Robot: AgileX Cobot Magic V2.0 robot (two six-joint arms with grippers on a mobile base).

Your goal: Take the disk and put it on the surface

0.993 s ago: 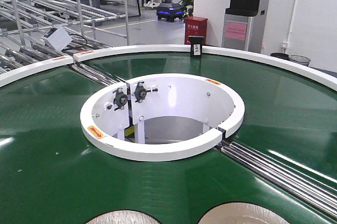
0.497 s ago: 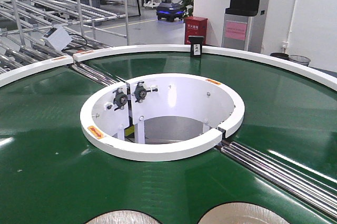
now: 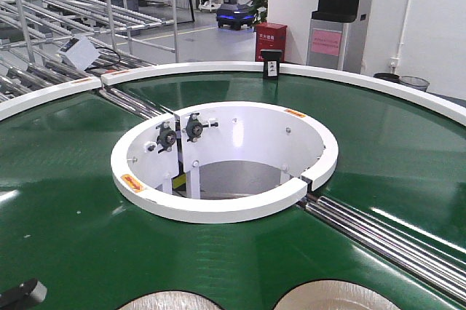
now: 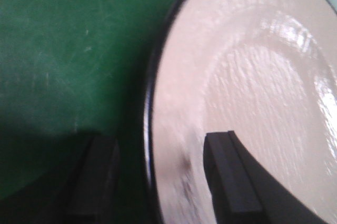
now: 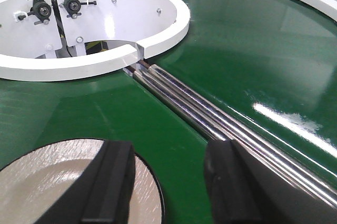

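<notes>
**A:** Starting at the left: what are the left fingers (image 4: 231, 182) doing?

**B:** They stand wide open and hold nothing. They straddle the black rim of the disk (image 4: 247, 77), with one finger over the green belt (image 4: 63, 50) on the left and the other above the beige face. The view is too blurred to tell whether either one touches the plate.

**A:** And from the front?

**B:** A dark part (image 3: 22, 295) shows at the near left corner, and I take it for that arm. Just right of it the disk lies on the belt at the near edge, on the near side of the white ring (image 3: 218, 212). A second plate (image 3: 335, 295) lies further right.

**A:** What about the right fingers (image 5: 110, 182)?

**B:** They are also spread and empty, hovering above the belt. One finger overlaps the second plate's edge in its own view. The steel rollers (image 5: 210, 113) run past on the right.

**A:** So the step in hand is the grasp. How should it be done well?

**B:** I'd seat the rim deep between the left fingers before closing, then close firmly. The glaze looks slick, and the plate is wider than the grip, so it will hang from one edge. I'd lift it slowly and keep it near level. The table it must go to shows in no view, so I can't judge the carry.
</notes>
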